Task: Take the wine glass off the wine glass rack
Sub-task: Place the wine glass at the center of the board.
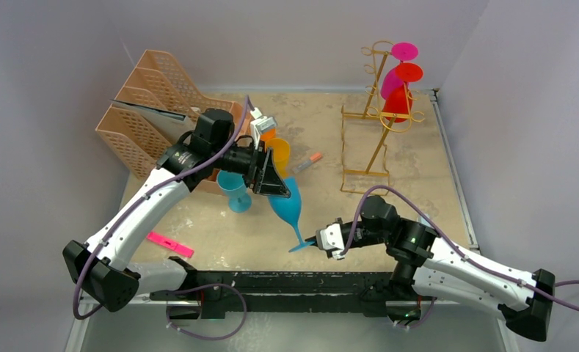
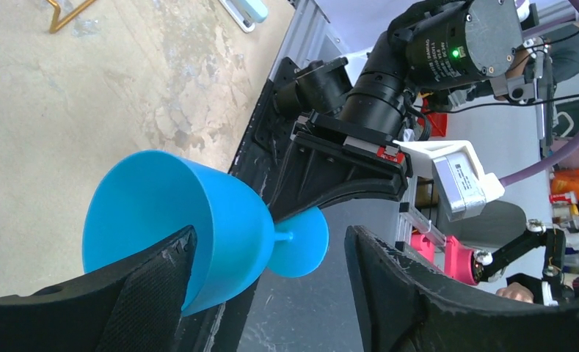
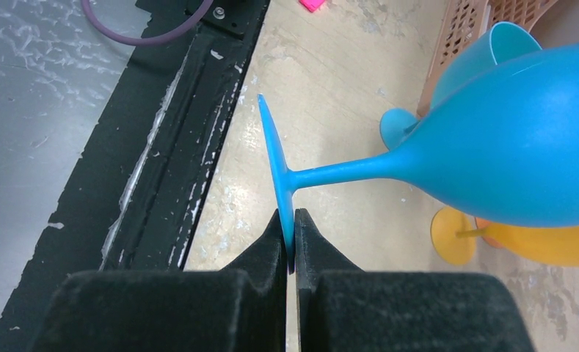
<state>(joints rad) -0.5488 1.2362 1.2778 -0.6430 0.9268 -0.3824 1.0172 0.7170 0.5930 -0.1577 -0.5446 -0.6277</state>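
A blue wine glass (image 1: pixel 288 206) hangs tilted over the table's near middle, bowl up-left and foot down-right. My right gripper (image 1: pixel 318 241) is shut on the rim of its foot (image 3: pixel 274 158), the thin disc pinched between the pads (image 3: pixel 307 242). My left gripper (image 1: pixel 271 180) is open around the bowl (image 2: pixel 198 220); one finger (image 2: pixel 150 282) lies by the bowl's side and the other (image 2: pixel 389 282) stands well apart. The gold wine glass rack (image 1: pixel 378 121) stands at the back right with pink (image 1: pixel 403 51), magenta (image 1: pixel 391 82) and red (image 1: pixel 398 100) glasses hanging on it.
A peach lattice file organiser (image 1: pixel 145 110) stands at the back left. In front of it are a teal glass (image 1: pixel 235 192) and a yellow glass (image 1: pixel 279 152). An orange pen (image 1: pixel 309 161) lies mid-table and a pink marker (image 1: pixel 170 244) lies near the left arm.
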